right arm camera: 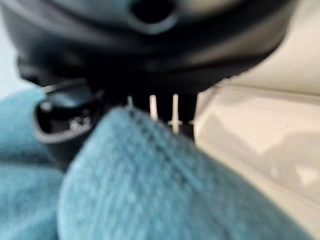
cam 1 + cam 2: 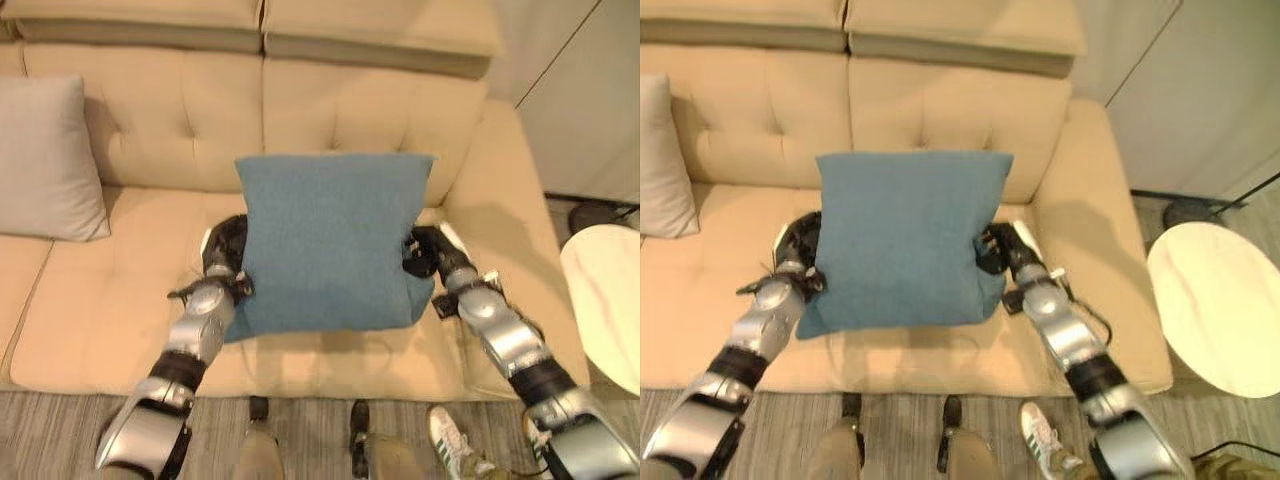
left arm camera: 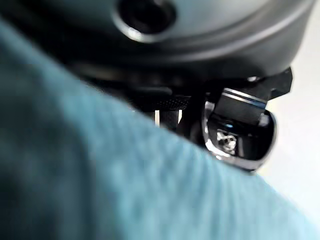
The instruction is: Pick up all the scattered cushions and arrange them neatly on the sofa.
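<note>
While the blue cushion (image 2: 328, 240) hangs between the two arms over the sofa (image 2: 120, 310), the chief risk is that it slips or twists before it is set down. It is soft and yields under pressure, so a squeeze at the side edges alone could let the cloth creep out of one grip, and the cushion would then swing on the other and drop askew on the seat or slide off its front edge toward the floor. The left robot hand (image 2: 226, 248) is at the cushion's left edge and the right robot hand (image 2: 428, 252) at its right edge; the right wrist view shows the thumb and fingers pinching a fold of blue cloth, and the left wrist view shows cloth pressed up against the left robot hand with the thumb over it, so both appear to be clamped on the cushion. A second hazard is placement: if released too far from the backrest, it would probably fall flat rather than lean upright, and it would sit poorly beside the grey cushion (image 2: 45, 160) that leans against the backrest at the sofa's left end. A person's shoe (image 2: 455, 440) shows on the floor near the right arm, close enough to matter if the arm swings back. The cushion itself is square, teal-blue, with a fine woven texture, plump in the middle, its upper edge level and its lower left corner sagging a little over the left forearm.
</note>
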`<state>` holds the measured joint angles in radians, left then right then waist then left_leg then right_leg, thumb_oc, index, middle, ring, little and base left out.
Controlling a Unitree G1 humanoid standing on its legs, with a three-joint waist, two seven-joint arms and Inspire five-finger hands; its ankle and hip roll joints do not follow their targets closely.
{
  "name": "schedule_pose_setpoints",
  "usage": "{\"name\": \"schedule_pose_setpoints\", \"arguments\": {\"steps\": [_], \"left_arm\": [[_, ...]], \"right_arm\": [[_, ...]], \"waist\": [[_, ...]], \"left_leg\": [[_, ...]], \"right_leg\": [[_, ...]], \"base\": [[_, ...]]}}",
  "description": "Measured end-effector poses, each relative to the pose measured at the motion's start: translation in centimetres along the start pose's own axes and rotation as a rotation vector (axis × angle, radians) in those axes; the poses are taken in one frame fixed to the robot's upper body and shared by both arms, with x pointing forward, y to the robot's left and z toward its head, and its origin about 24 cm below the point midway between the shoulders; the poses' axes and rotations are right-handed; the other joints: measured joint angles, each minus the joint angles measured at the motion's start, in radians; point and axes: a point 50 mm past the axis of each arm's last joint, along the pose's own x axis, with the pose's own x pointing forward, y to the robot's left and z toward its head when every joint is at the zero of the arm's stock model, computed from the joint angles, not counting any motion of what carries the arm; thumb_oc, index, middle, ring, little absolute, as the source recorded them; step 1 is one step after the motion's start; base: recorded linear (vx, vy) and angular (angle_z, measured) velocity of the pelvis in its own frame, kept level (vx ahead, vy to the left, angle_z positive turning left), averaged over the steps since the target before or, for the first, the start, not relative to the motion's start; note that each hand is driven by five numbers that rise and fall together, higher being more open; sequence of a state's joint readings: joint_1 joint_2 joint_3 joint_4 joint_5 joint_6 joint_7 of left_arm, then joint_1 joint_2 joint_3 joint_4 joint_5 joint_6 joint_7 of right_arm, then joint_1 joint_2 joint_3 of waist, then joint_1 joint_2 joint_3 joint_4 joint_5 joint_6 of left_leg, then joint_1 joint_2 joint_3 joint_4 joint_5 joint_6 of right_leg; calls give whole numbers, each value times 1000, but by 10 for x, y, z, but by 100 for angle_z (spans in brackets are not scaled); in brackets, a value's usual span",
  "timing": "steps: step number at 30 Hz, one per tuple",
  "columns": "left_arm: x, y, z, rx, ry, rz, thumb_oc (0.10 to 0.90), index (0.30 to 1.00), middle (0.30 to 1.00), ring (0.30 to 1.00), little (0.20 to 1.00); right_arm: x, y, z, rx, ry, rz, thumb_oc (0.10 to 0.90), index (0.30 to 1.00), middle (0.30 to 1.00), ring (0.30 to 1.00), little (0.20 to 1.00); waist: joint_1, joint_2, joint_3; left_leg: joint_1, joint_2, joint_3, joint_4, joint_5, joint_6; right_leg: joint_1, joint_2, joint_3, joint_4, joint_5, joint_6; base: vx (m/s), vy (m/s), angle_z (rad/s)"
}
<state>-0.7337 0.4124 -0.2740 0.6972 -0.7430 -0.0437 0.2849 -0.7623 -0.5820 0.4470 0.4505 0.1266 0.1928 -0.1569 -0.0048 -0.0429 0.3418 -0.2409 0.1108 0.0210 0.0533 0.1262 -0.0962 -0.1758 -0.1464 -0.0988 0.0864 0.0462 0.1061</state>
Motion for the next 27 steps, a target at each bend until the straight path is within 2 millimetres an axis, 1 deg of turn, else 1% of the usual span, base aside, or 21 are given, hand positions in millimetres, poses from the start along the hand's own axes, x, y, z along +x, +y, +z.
{"name": "schedule_pose_setpoints", "arguments": {"steps": [2,3,4,7,8,9,11,12,15,16,17,18,19,20,21,22,23,24,25,26,27], "left_arm": [[17,-8,26,29,-31,46,400,300,300,300,300],[21,-11,34,31,-46,56,400,300,300,300,300],[27,-19,56,31,-89,61,400,300,300,300,300],[31,-30,90,25,-175,56,400,300,300,300,300],[33,-36,110,34,-219,60,400,300,300,300,300],[33,-41,116,38,-236,50,400,300,300,300,300],[28,-60,160,21,-356,12,400,300,300,300,300],[25,-65,176,22,-404,4,400,300,300,300,300],[17,-76,208,19,-507,-15,400,300,300,300,300],[11,-80,227,9,-562,-18,400,300,300,300,300],[5,-82,239,41,-618,-30,400,300,300,300,300],[-4,-86,256,75,-695,-41,400,300,300,300,300],[-13,-87,277,89,-765,-33,400,300,300,300,300],[-24,-89,300,86,-830,-30,400,300,300,300,300],[-27,-96,304,87,-849,-46,400,300,300,300,300],[-31,-104,308,104,-873,-57,400,300,300,300,300],[-32,-109,309,133,-885,-60,400,300,300,300,300],[-32,-109,313,160,-893,-51,400,300,300,300,300],[-33,-107,316,163,-896,-43,400,300,300,300,300],[-30,-99,320,173,-890,-5,400,300,300,300,300],[-26,-94,318,177,-870,22,400,300,300,300,300]], "right_arm": [[21,-18,37,-87,-67,-73,400,300,300,300,300],[25,-25,47,-98,-86,-103,400,300,300,300,300],[32,-41,73,-120,-138,-174,400,300,300,300,300],[36,-71,116,-134,-228,-314,400,300,300,300,300],[36,-86,133,-145,-259,-381,400,300,300,300,300],[36,-92,140,-153,-270,-406,400,300,300,300,300],[27,-126,168,-186,-330,-536,400,300,300,300,300],[24,-136,176,-189,-343,-576,400,300,300,300,300],[18,-152,191,-190,-372,-648,400,300,300,300,300],[16,-158,197,-210,-384,-677,400,300,300,300,300],[14,-167,201,-242,-381,-702,400,300,300,300,300],[7,-180,210,-255,-399,-739,400,300,300,300,300],[2,-188,218,-249,-424,-772,400,300,300,300,300],[-2,-193,226,-241,-442,-795,400,300,300,300,300],[-2,-195,224,-247,-441,-801,400,300,300,300,300],[-1,-201,221,-250,-418,-814,400,300,300,300,300],[0,-204,217,-248,-401,-819,400,300,300,300,300],[0,-207,215,-227,-392,-827,400,300,300,300,300],[0,-207,216,-218,-395,-821,422,333,333,333,333],[5,-198,220,-203,-401,-786,800,900,900,900,900],[10,-190,219,-191,-394,-755,800,900,900,900,900]], "waist": [[10,7,20],[15,9,34],[21,13,65],[21,24,84],[17,34,94],[16,36,96],[15,49,105],[14,50,115],[2,51,148],[-12,46,166],[-17,41,165],[-16,58,164],[-2,87,176],[-16,87,200],[-20,82,201],[-15,81,201],[-15,79,200],[-23,78,200],[-20,78,200],[-28,79,201],[-36,79,202]], "left_leg": [[-39,-10,4,5,1,3],[-43,-10,6,5,3,5],[-53,-10,8,5,7,10],[-95,-13,11,5,9,13],[-111,-15,10,3,10,15],[-120,-16,10,3,12,16],[-170,-25,13,4,16,22],[-179,-28,17,5,16,22],[-203,-37,23,42,16,22],[-307,-48,26,190,-1,25],[-377,-76,25,209,-9,32],[-373,-75,26,42,54,38],[-367,-45,35,-17,174,62],[-379,-43,32,-37,164,77],[-400,-43,31,-37,165,79],[-423,-59,33,-36,165,79],[-449,-79,41,-32,164,79],[-482,-103,45,-23,161,82],[-499,-98,48,-23,159,83],[-537,-82,51,-20,159,83],[-552,-72,50,-18,159,83]], "right_leg": [[-32,-12,12,-14,9,12],[-33,-13,15,-21,13,16],[-40,-12,17,-29,19,17],[-76,-13,18,-42,28,15],[-86,-15,17,-51,35,17],[-93,-16,16,-57,39,19],[-139,-24,16,-64,47,21],[-148,-28,18,-66,50,22],[-151,-36,17,-69,55,18],[-157,-53,24,-76,77,14],[-188,-71,33,-74,79,17],[-229,-66,34,-68,79,18],[-258,-36,43,-61,65,37],[-303,-35,46,-20,59,43],[-357,-43,44,12,46,62],[-393,-67,43,-41,48,70],[-400,-82,43,-118,99,71],[-426,-98,31,-132,182,63],[-446,-95,24,-132,183,63],[-487,-83,24,-121,185,61],[-504,-74,23,-115,185,61]], "base": [[-47,117,-1],[15,72,-3],[25,72,-1],[33,95,0],[1,82,3],[27,68,4],[24,57,1],[37,45,0],[1,40,7],[-10,83,22],[-10,52,10],[-29,27,-36],[-31,36,-47],[-34,30,-45],[-30,28,-18],[-24,24,-7],[-15,19,17],[-10,9,20],[-7,-1,5],[-16,6,-16],[-18,5,-17]]}}
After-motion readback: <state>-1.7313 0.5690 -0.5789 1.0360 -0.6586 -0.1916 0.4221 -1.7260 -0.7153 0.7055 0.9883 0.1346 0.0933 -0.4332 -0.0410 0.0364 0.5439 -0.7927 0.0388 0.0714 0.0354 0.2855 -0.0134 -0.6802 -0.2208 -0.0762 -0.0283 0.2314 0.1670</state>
